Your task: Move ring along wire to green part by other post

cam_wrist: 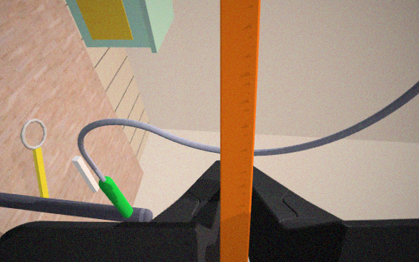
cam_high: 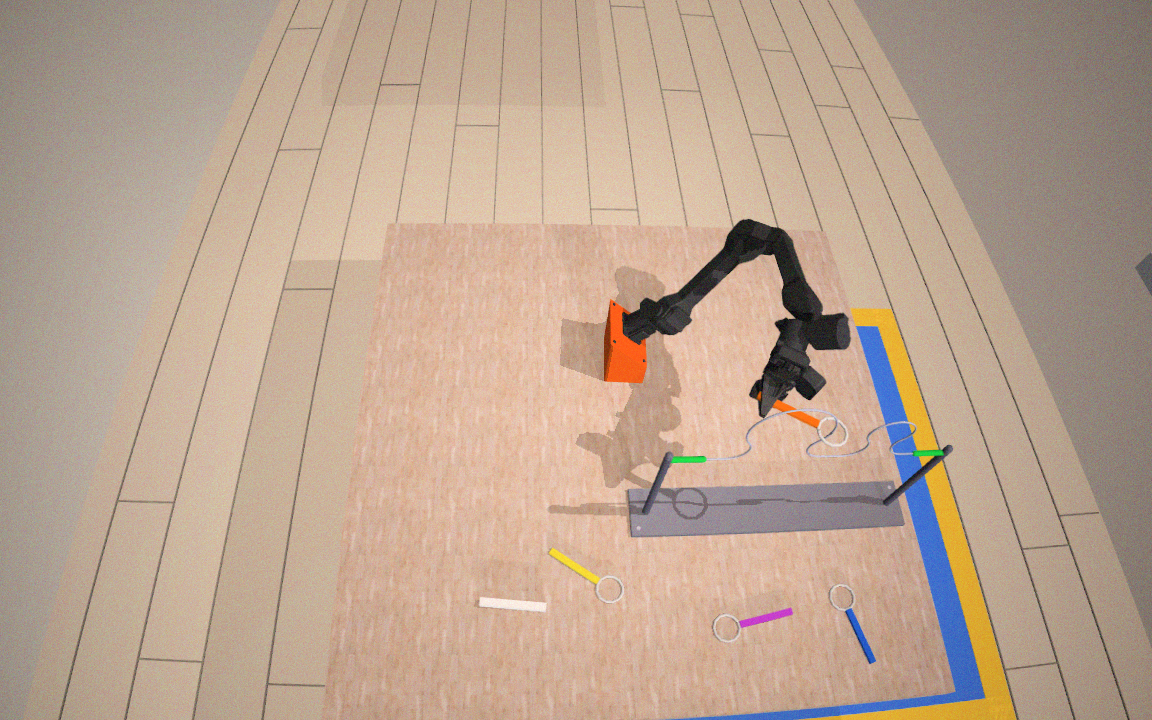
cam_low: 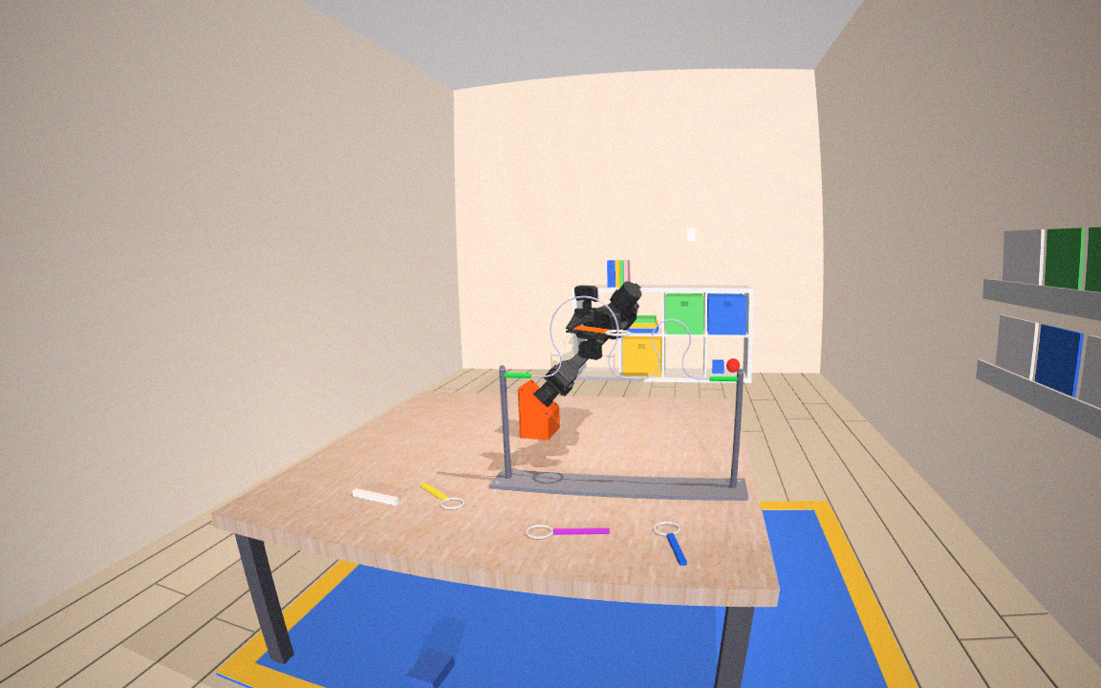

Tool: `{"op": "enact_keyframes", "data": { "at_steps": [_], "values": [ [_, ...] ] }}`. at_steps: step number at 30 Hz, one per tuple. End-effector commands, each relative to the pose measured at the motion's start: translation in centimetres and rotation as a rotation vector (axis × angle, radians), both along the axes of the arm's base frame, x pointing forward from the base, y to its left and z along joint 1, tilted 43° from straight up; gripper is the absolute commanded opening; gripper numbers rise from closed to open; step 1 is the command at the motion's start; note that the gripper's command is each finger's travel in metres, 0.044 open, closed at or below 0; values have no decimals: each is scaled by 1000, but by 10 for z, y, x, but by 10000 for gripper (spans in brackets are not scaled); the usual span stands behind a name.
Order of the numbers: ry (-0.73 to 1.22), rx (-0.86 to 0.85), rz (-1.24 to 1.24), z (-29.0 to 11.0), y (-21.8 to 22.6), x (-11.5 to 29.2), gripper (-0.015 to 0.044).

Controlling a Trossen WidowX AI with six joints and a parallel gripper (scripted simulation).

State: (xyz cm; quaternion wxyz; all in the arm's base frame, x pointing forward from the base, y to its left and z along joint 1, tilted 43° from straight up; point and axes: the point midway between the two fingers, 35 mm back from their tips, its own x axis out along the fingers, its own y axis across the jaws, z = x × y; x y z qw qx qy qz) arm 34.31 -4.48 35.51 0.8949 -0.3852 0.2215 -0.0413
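OK so right now I've got the black fingers clamped narrow on the flat orange handle (cam_wrist: 239, 91), which runs straight out away from the wrist cam. That long axis is the thing to watch: the thin white ring (cam_high: 832, 431) sits at the far end of it, out past the fingers toward the posts, and it's around the wavy thin grey wire (cam_high: 777, 428) roughly past mid-span. In the top view the far green sleeve (cam_high: 927, 453) by the dark grey post (cam_high: 917, 474) lies off to the ring's side, well apart, with a couple more wire humps between. The near green sleeve (cam_wrist: 116, 196) shows smooth and glossy in the wrist cam. My guess is the next stretch needs the handle kept square to the wire. Spare yellow-handled ring (cam_high: 582, 569) just lies on the woodgrain counter (cam_high: 473, 402).
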Motion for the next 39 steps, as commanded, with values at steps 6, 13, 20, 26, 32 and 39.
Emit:
{"op": "enact_keyframes", "data": {
  "at_steps": [6, 13, 20, 26, 32, 39],
  "values": [
    [2, 120, 5, -2, 2, 0, -150],
    [5, 207, 10, -3, 4, 0, -150],
    [9, 294, 15, -5, 6, 0, -150],
    [12, 368, 19, -6, 8, 1, -150],
    [15, 443, 23, -8, 10, 1, -150],
    [18, 530, 28, -9, 13, 1, -150]
  ]
}}
